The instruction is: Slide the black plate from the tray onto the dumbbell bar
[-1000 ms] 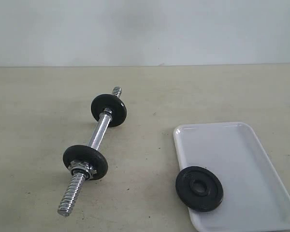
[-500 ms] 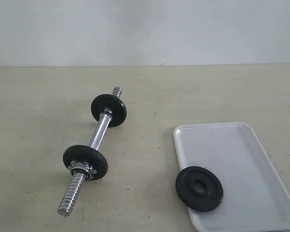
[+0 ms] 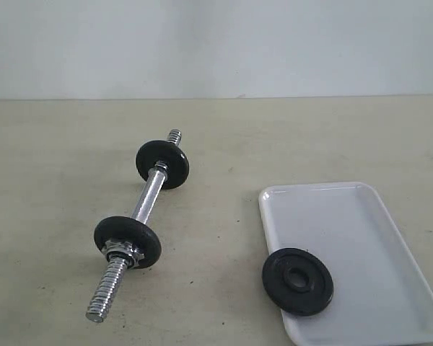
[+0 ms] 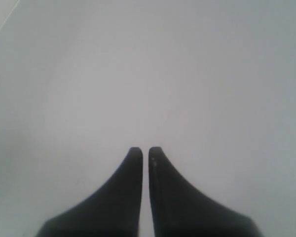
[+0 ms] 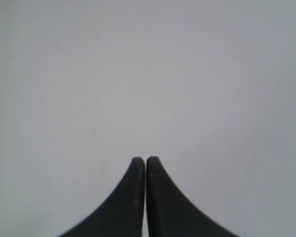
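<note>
We saw the flat, round, matte-black iron plate with its central hole lying in the white glossy rectangular tray, at the tray's near left corner. Its left edge reached out over the tray's low rim on that side. The tray sat on the pale beige desk, on the right of the exterior view, with its long side running away from the camera.

The short chrome steel dumbbell bar lay on the desk to the left of the tray, well apart from it and from the plate. It lay at a slant, its near end further left than its far end. Two small black discs were on it: one near the far end, and one closer to us. A chrome nut sat against the near face of the closer disc. Beyond the nut, the coarse-threaded near end was bare, and a short threaded tip showed past the far disc.

In the left wrist view, the left arm's dark jaws stood together, tip to tip, with nothing between them, against a plain pale grey surface. In the right wrist view, the right arm's jaws were likewise pressed together and held nothing, before the same kind of plain grey.
</note>
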